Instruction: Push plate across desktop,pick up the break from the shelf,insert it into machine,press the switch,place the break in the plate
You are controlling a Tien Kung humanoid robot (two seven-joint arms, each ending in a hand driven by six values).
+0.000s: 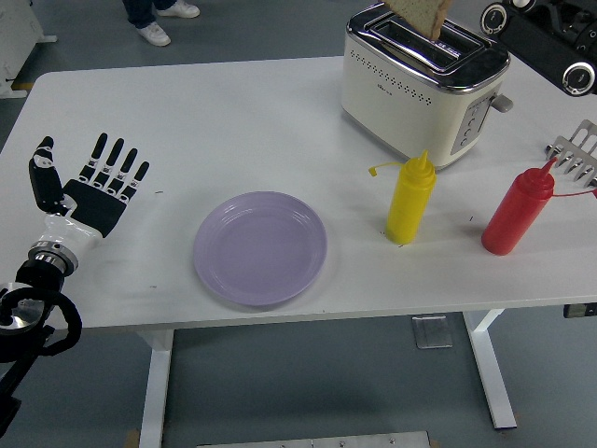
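Left hand (93,187) held above the table (233,112), fingers spread, holding nothing, well left of the purple plate (260,246). Yellow squeeze bottle (410,199) right of plate, cream toaster (422,80) beyond it. Bread slice (422,15) above toaster slot, cropped by the top edge. Right arm (550,42) top right, hand out of frame. Red bottle (517,212) far right.

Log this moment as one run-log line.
bread slice: lifted above toaster slots | plate: empty | left hand: open, held above table | right hand: out of frame

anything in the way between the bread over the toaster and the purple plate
Possibly: the yellow squeeze bottle stands between the toaster and the plate, just right of the direct line. The bread is already lifted high, so it should pass above.
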